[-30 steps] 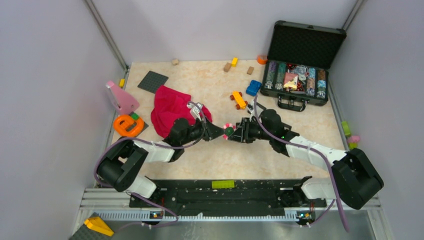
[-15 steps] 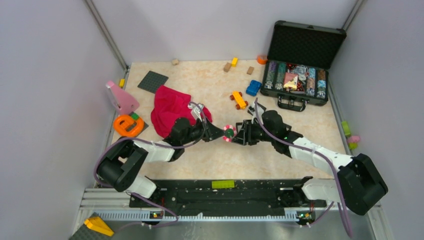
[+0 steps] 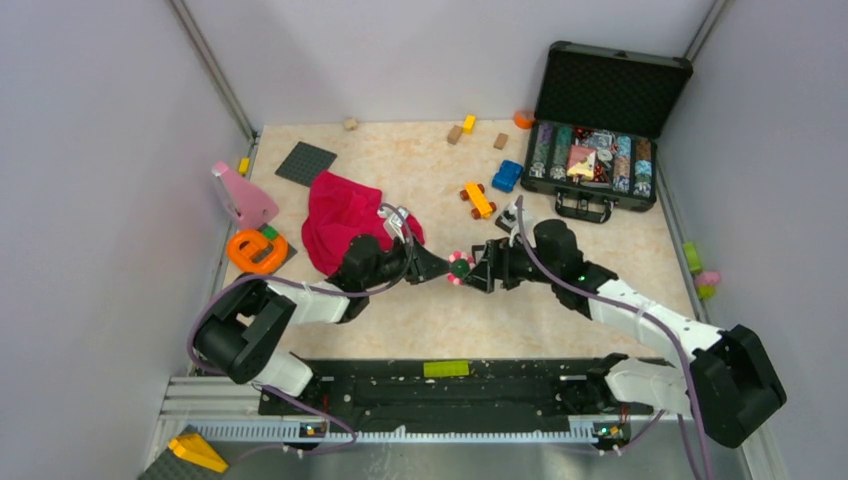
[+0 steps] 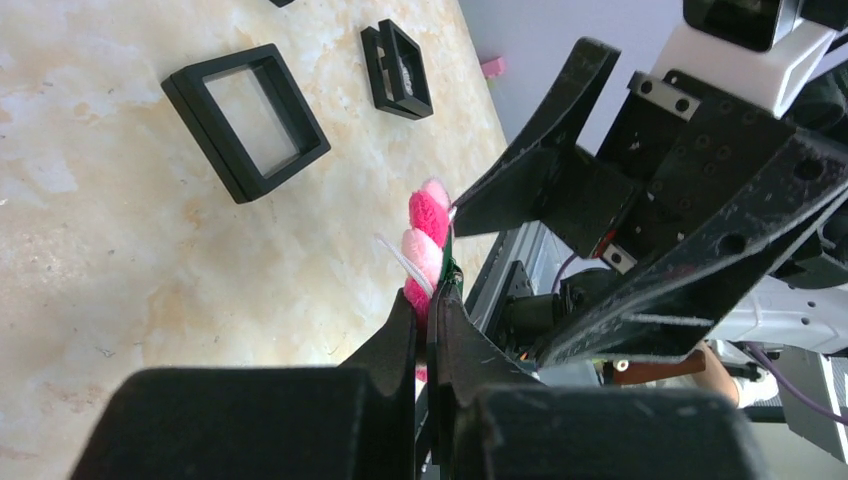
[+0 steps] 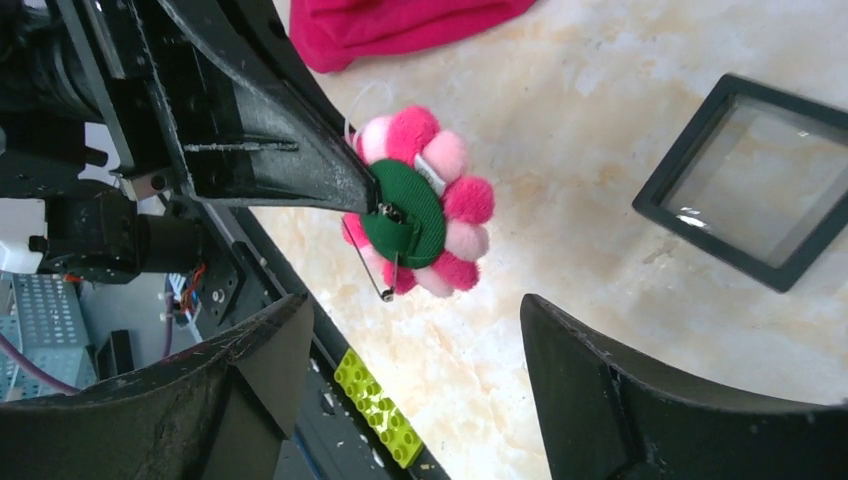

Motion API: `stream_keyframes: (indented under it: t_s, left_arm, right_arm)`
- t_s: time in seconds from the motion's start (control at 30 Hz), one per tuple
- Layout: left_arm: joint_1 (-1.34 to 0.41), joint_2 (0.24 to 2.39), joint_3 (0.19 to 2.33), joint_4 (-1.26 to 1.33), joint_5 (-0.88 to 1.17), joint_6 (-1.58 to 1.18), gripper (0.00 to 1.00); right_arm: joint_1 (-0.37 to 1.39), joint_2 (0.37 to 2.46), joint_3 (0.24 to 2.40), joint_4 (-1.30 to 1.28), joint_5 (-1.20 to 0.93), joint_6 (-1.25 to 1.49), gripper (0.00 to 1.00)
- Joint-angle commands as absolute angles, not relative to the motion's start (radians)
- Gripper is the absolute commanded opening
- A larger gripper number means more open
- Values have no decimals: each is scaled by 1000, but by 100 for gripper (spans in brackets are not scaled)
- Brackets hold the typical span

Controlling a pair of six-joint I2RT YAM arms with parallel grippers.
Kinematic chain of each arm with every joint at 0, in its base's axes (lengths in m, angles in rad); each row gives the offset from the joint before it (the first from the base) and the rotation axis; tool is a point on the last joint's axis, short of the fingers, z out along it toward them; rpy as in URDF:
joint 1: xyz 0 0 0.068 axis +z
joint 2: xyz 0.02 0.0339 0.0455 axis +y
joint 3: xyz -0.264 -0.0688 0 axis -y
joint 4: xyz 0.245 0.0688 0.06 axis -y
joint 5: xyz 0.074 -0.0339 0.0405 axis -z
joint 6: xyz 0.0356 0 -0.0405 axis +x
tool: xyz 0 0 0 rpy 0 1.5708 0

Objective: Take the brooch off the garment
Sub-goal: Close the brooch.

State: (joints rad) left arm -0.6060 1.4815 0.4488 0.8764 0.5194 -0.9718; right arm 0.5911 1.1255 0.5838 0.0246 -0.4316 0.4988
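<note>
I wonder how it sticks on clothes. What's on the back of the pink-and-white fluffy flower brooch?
On the brooch: a round green felt pad with a thin metal pin sticking out. The left hand hides the pad's upper-left edge.

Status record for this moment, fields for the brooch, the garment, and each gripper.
brooch: off the garment, pinched at its edge, green back towards the right wrist camera
garment: lying crumpled, apart from the brooch
left gripper: shut on the brooch
right gripper: open, fingers straddling the brooch
task: brooch looks removed
</note>
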Motion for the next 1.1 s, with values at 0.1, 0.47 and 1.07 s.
stream_keyframes:
  t_s: [0.1,0.47,1.07]
  left_arm:
    - [-598,1487,477,988,588,-1020,0]
    - [-597,1495,473,1067,651,-1070,0]
    - [-598,1510,476,1115,678,-1104,0]
  right_arm:
    - [503,1083,553,95,-563,447,84]
    - [460,1109,492,290,-687,551,65]
    - [456,1147,478,369,-732,601,41]
